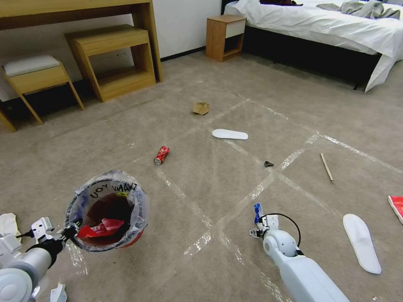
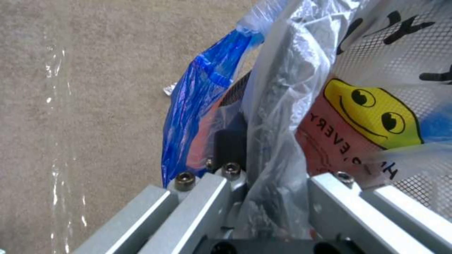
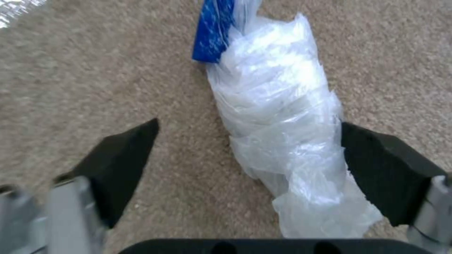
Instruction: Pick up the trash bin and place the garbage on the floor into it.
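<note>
The red trash bin (image 1: 107, 209), lined with a clear lettered bag (image 2: 376, 88), stands on the floor (image 1: 201, 188) at the front left. My left gripper (image 1: 73, 230) (image 2: 263, 176) is shut on its rim and liner; red wrappers lie inside. My right gripper (image 1: 257, 224) (image 3: 249, 128) is down at the carpet, open, its fingers (image 3: 127, 158) on either side of a crumpled clear-and-blue plastic wrapper (image 3: 278, 116) (image 1: 257, 211). More garbage lies around: a crushed red can (image 1: 161, 154), two white slippers (image 1: 229, 134) (image 1: 362, 242), a cardboard box (image 1: 201, 108), a wooden stick (image 1: 326, 166).
A red wrapper (image 1: 396, 206) lies at the right edge and white crumpled paper (image 1: 7, 222) at the left edge. Wooden desk and benches (image 1: 111, 58) stand at the back left, a nightstand (image 1: 225, 37) and bed (image 1: 327, 29) at the back right.
</note>
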Robot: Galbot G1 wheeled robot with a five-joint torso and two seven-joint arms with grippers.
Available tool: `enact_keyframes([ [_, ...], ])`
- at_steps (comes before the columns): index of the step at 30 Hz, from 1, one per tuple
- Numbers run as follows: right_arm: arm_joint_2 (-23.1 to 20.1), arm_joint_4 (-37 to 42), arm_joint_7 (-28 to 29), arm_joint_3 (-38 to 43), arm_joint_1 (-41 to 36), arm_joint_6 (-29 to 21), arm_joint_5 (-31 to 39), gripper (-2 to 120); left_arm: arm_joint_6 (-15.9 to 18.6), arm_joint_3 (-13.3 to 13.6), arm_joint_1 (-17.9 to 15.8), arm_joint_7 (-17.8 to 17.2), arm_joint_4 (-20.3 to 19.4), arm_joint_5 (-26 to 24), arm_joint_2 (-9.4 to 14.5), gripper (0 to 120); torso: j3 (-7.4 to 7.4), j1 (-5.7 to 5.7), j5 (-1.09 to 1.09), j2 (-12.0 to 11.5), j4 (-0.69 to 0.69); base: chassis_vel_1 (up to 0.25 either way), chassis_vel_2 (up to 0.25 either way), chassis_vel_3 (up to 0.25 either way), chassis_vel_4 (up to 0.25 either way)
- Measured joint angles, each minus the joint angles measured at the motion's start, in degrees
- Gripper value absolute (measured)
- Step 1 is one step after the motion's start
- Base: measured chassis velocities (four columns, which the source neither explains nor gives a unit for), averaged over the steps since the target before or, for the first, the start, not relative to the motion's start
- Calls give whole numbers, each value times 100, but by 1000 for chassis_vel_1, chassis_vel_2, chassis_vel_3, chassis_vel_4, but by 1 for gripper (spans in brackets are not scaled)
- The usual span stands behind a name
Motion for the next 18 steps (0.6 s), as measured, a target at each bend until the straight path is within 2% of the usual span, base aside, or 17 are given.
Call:
enact_keyframes([
  [6, 64, -221, -46, 20, 56, 132, -111, 76, -15, 0, 8, 29, 57, 48, 3, 1, 0, 0, 0, 0, 0, 0, 0, 0, 0],
  [8, 56, -248, -58, 45, 57, 190, -139, 65, -24, 18, 0, 44, 87, 73, 3, 1, 0, 0, 1, 0, 0, 0, 0, 0, 0],
  [9, 56, -248, -58, 45, 57, 190, -139, 65, -24, 18, 0, 44, 87, 73, 3, 1, 0, 0, 1, 0, 0, 0, 0, 0, 0],
  [11, 41, -263, -76, 70, 46, 274, -188, 55, -26, 43, -22, 52, 115, 86, 1, 1, 0, 0, 0, 0, 0, 0, 0, 0, 0],
  [12, 41, -263, -76, 70, 46, 274, -188, 55, -26, 43, -22, 52, 115, 86, 1, 1, 0, 0, 0, 0, 0, 0, 0, 0, 0],
  [16, 7, -221, -115, 110, -19, 341, -231, 36, -28, 91, -81, 55, 147, 99, 5, 1, 0, 0, 1, 0, 0, 0, 0, 0, 0],
  [17, 7, -221, -115, 110, -19, 341, -231, 36, -28, 91, -81, 55, 147, 99, 5, 1, 0, 0, 1, 0, 0, 0, 0, 0, 0],
  [18, -2, -221, -133, 113, -40, 381, -250, 29, -28, 98, -94, 55, 155, 99, 10, 1, 0, 0, 1, 0, -1, 0, 0, 0, 0],
])
